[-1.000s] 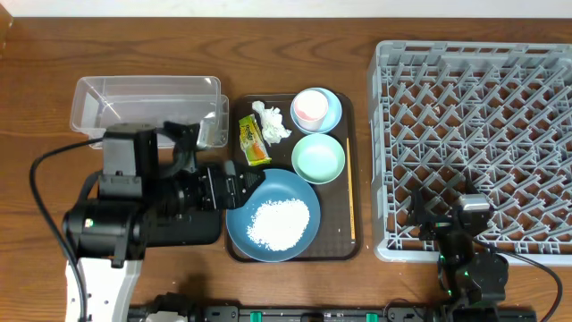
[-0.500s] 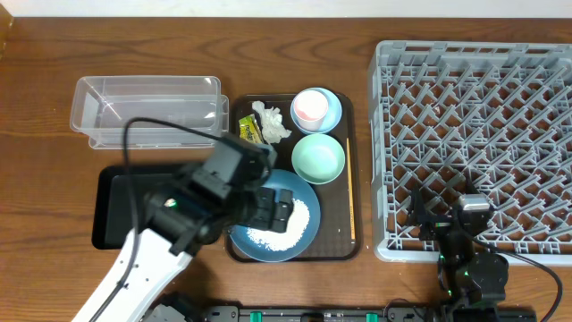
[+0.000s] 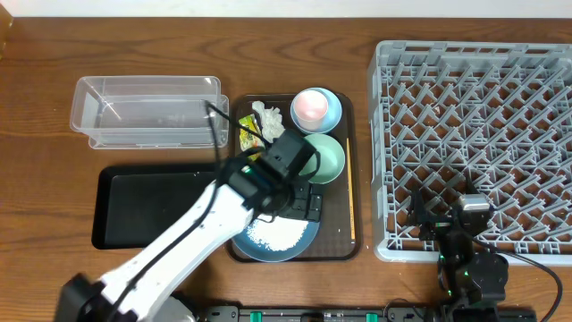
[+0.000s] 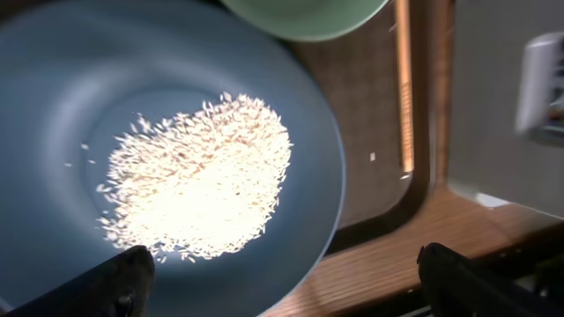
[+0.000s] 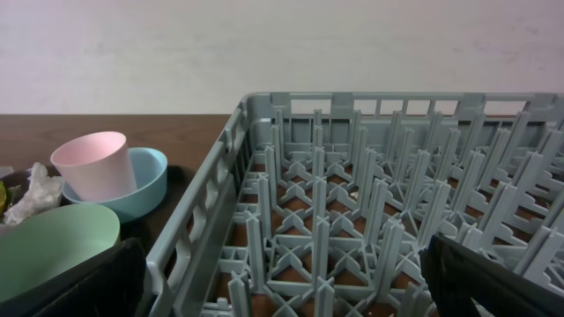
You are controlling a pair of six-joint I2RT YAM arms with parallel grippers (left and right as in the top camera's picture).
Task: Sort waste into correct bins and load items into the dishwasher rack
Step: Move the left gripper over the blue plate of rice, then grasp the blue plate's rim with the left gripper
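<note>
Overhead view: the left arm reaches from the lower left of the frame over the brown serving tray (image 3: 345,249) at centre.
Left end effector (image 4: 284,257): spread wide with nothing in it. It hangs over the blue bowl (image 4: 70,88).
Finger placement: in the wrist view, one finger sits over the bowl and the other over the bench past the tray's edge.
Likely reason: it looks lined up on the bowl's rim for a grasp, so the rice could be tipped out.
Rice (image 4: 198,176): heaped in the bowl's bottom, with a few stray grains around it.
Right end effector (image 5: 282,264): released and empty, low at the near edge of the rack (image 3: 380,134), lower right of the overhead frame. It is probably waiting its turn.
Bins: the clear tub (image 3: 89,116) is at upper left with the black tray (image 3: 143,210) just below it. Both are empty and beside the serving tray, which would keep carries short.
Other waste: the tissue (image 3: 271,121) and wrapper (image 3: 248,134) lie at the serving tray's upper left, and the arm partly covers the wrapper.
Dishes: the pink cup (image 3: 310,105) is nested in the light-blue bowl (image 3: 332,105). The mint bowl (image 3: 326,156) is below them, and the chopstick (image 3: 350,197) lies along the tray's right rim.
Writing: none is legible, and the wrapper print is too small to read.
</note>
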